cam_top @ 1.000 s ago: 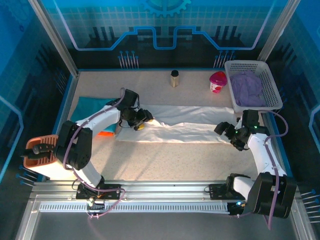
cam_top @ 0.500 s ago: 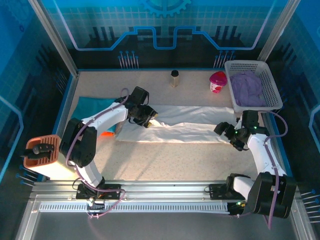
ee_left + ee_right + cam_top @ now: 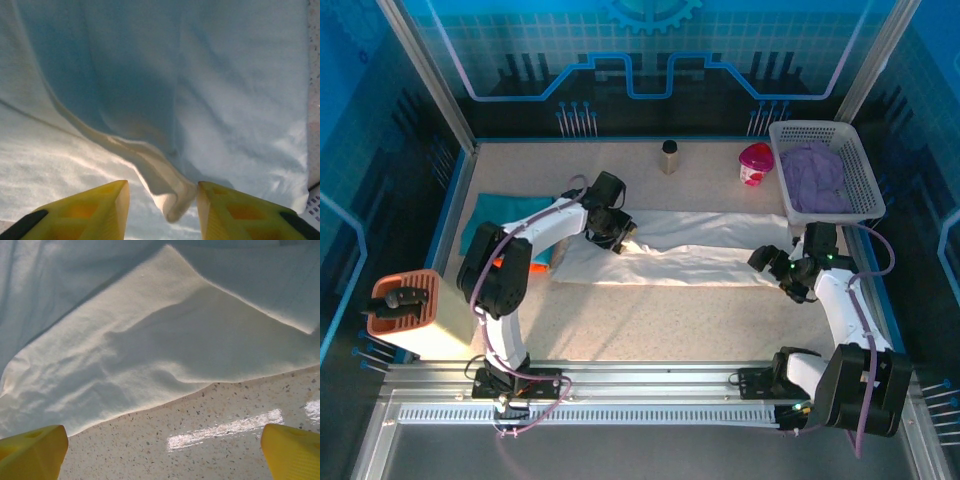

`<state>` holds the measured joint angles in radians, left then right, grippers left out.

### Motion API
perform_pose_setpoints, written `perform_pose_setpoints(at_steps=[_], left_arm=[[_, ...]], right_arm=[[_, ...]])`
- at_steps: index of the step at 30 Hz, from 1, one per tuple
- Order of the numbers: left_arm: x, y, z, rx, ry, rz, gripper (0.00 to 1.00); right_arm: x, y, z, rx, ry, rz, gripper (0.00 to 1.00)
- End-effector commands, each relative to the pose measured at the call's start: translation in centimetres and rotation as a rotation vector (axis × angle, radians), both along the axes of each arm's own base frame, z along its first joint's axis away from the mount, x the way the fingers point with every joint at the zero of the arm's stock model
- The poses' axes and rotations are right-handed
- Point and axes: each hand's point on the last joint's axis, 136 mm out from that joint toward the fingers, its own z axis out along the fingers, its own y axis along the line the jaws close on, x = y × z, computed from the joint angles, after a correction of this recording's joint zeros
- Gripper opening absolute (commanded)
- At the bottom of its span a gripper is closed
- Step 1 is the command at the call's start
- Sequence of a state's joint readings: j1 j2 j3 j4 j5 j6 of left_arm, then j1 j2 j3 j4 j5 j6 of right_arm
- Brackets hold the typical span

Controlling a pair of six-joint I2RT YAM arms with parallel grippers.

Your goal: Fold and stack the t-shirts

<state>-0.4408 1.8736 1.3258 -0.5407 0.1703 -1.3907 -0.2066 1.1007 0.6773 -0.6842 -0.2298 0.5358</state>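
That white t-shirt [image 3: 700, 250] looks limp and light, spread just left of the basket [image 3: 810, 124]. The left gripper [image 3: 161, 200] sits narrow around 1 raised fold, not yet pinching. The right gripper [image 3: 162, 440] gapes wide at the basket-side hem.

The spread t-shirt [image 3: 700, 245] lies across the middle of the table [image 3: 650, 320] — a folded t-shirt [image 3: 505, 215] at its left end, bottle [image 3: 669, 157] and cup [image 3: 755, 163] behind it, the basket [image 3: 868, 180] holding cloth [image 3: 815, 180] at far right.
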Motion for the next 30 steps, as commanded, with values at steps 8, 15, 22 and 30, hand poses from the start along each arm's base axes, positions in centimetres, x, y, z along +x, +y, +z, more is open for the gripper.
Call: perform_pose_setpoints(at_steps=[8, 15, 22, 30], left_arm=[[0.8, 0.3, -0.7, 0.050, 0.019, -0.003, 0.01], [2.3, 0.3, 0.8, 0.207, -0.038, -0.136, 0.00], [4.0, -0.7, 0.8, 0.288, -0.052, -0.236, 0.00], [5.9, -1.3, 0.6, 0.408, -0.074, -0.329, 0.00]], right_arm=[[-0.2, -0.3, -0.1, 0.011, -0.007, -0.002, 1.00], [-0.2, -0.2, -0.2, 0.021, -0.006, -0.003, 1.00], [-0.1, -0.2, -0.2, 0.031, -0.011, -0.004, 1.00], [-0.2, -0.3, -0.1, 0.031, -0.014, -0.005, 1.00]])
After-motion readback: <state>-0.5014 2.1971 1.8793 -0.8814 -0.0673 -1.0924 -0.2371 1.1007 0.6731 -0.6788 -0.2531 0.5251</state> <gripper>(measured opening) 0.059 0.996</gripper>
